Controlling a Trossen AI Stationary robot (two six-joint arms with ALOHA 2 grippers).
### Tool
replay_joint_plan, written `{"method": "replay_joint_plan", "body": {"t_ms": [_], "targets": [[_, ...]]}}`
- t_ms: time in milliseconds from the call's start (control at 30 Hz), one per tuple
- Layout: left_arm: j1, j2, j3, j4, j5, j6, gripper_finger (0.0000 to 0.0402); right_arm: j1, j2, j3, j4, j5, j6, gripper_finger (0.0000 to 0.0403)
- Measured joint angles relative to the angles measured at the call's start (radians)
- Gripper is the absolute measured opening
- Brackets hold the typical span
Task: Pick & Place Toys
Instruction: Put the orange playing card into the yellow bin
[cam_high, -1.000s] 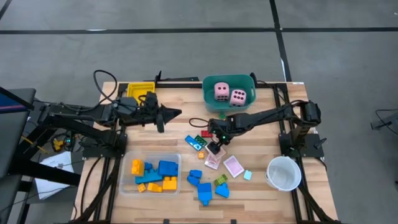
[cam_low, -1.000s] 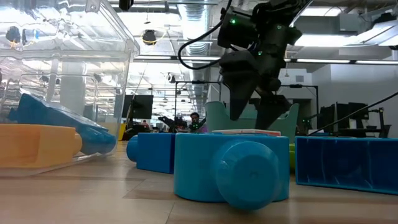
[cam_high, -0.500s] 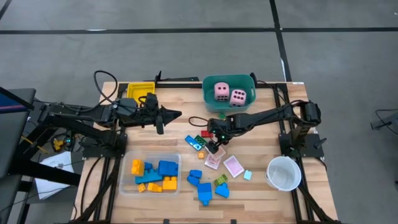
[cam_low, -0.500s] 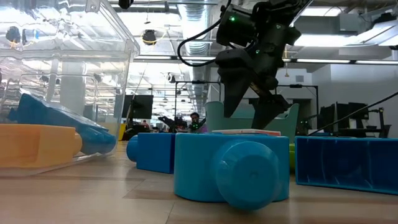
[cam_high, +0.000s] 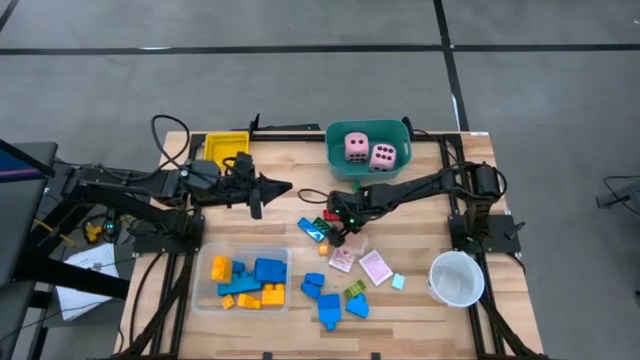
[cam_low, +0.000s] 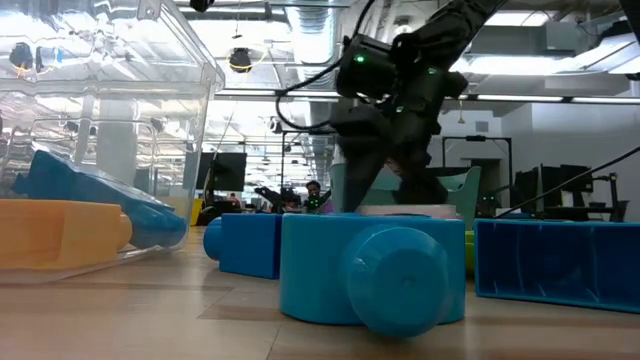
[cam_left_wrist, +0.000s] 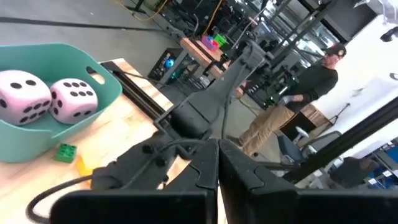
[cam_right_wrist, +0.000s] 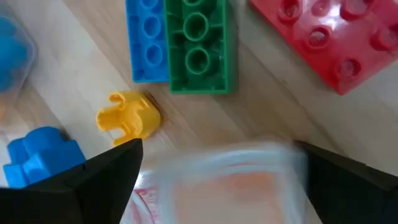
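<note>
My right gripper is low over the middle of the table, open and pointing steeply down. A pink-white card lies between its fingers. Just beyond it on the wood are a green block, a blue block, a red block and a small yellow piece. Two pink dice rest in the teal tub. More blue blocks lie near the front edge. My left gripper hangs shut above the table's left half, holding nothing. My right gripper has its open fingers at the card's two opposite edges, coming from above and slanting down. I cannot tell whether the fingers touch the card.
A clear tray with blue and yellow-orange blocks sits at the front left. A yellow tray stands at the back left and a white cup at the front right. Another pink card lies near the cup. A person stands in the room beyond the table.
My right gripper has sunk toward the table and shifted a little toward the left edge. It has come down around the pink-white card beside the green and red blocks. Its fingers have stayed open.
</note>
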Motion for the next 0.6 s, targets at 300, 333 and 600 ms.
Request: {"method": "replay_joint_plan", "body": {"t_ms": [300, 333, 600], "targets": [[-0.012, 0.0, 0.0, 0.003, 0.0, 0.0, 0.0, -0.01, 0.01, -0.004, 0.022, -0.047, -0.04, 0.0381], [-0.012, 0.0, 0.0, 0.004, -0.001, 0.0, 0.0, -0.011, 0.01, -0.004, 0.021, -0.049, -0.043, 0.0378], [-0.012, 0.0, 0.0, -0.004, -0.005, 0.002, 0.0, -0.009, -0.034, -0.009, 0.02, -0.049, -0.077, 0.0374]]}}
